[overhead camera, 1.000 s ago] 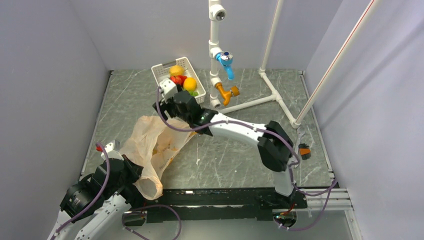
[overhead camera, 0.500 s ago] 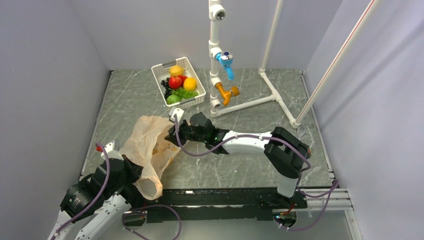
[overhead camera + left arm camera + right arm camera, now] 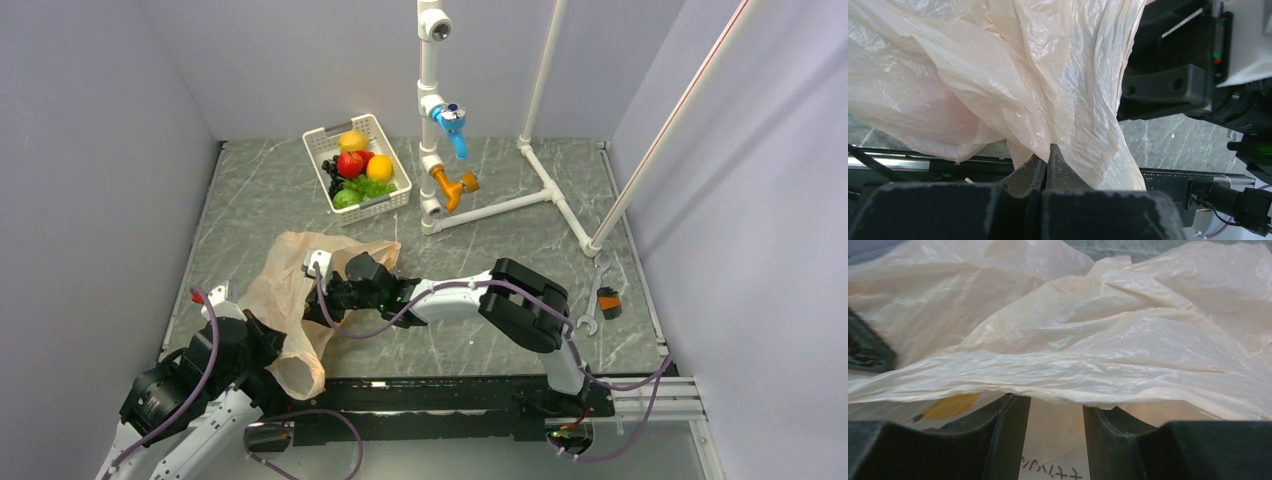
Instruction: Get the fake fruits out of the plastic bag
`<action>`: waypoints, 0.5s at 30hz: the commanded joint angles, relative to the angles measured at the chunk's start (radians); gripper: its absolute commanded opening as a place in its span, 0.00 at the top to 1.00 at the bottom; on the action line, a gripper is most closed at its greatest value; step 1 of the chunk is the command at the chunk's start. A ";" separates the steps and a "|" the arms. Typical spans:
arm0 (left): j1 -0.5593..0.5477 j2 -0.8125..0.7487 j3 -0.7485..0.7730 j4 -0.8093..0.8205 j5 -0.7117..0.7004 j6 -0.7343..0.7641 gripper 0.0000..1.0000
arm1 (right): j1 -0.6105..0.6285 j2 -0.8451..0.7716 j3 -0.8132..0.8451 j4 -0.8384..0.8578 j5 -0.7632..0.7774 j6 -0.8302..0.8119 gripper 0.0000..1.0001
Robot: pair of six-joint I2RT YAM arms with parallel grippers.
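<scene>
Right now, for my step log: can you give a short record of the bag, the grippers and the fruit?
plastic bag: crumpled on the table, near left
left gripper: shut on the bag's near end
right gripper: open, at the bag, film draped over it
white basket: back of table, holds red apple, black grapes and other fruit
fruit in bag: a yellow one visible

From my feed, a dark grey-green marbled counter (image 3: 260, 190) sits boxed in on three sides by plain, pale lavender-grey walls (image 3: 300, 60). A white PVC pipe frame (image 3: 428, 70) rises at its far side. The light is soft and even.
</scene>
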 commanded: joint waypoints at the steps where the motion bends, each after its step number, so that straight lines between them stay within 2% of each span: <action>1: 0.005 -0.003 -0.004 0.017 0.005 0.007 1.00 | -0.005 0.042 0.078 0.066 0.019 0.038 0.53; 8: 0.007 0.006 -0.004 0.018 0.006 0.010 1.00 | -0.004 0.161 0.219 -0.013 0.040 0.017 0.44; 15: 0.007 0.018 -0.004 0.020 0.009 0.011 1.00 | 0.002 0.223 0.285 -0.043 -0.114 -0.027 0.25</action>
